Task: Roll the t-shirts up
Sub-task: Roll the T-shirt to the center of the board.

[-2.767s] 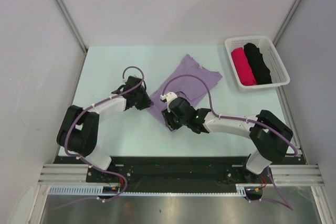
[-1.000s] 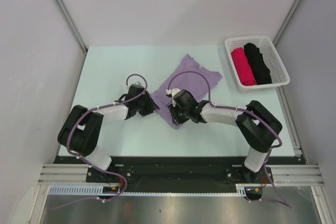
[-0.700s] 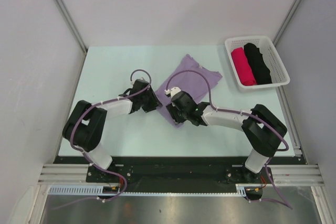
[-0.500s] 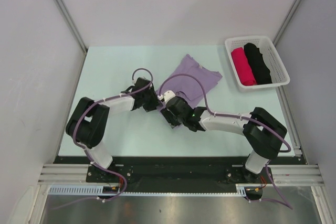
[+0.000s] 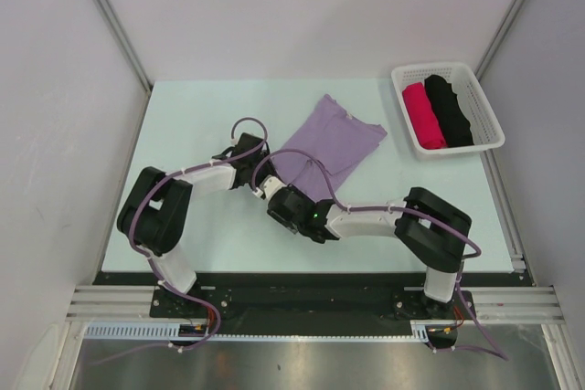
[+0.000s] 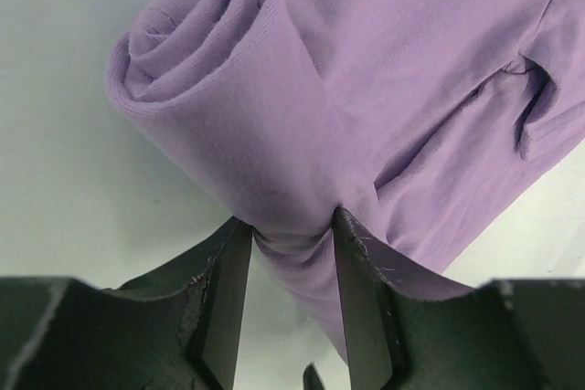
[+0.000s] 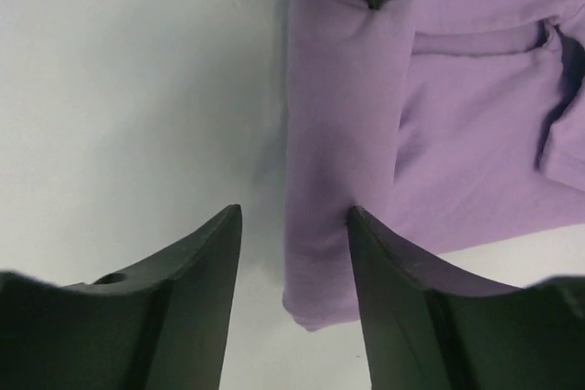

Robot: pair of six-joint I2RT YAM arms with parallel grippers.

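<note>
T-shirt [image 5: 334,139], plain purple, lies near the middle of the big pale worktop [image 5: 201,107]. It sits at a slant. Its far part is flat, and its near edge is rolled up under the two arms.

At the far right corner sits a white basket [image 5: 437,68]. A pink roll [image 5: 423,116] and a black roll [image 5: 450,109] lie side by side in it.

The rolled part [image 6: 210,70] is long and narrow. You can see the swirl at its end in the left wrist view. Most of the cloth is not rolled yet, so I think the job is only begun.

The left tool [image 6: 288,226] pinches the cloth of the roll between its two fingers. The right tool [image 7: 294,216] is open. The other end of the roll lies between its fingers. One finger is at the cloth, and the other stands apart from it.

To roll well, I think the right tool should grab its end first. Then both ends should turn together, at the same speed, toward the flat part. That keeps the roll straight and tight. If one end goes faster, the roll may turn into a cone or come loose.
</note>
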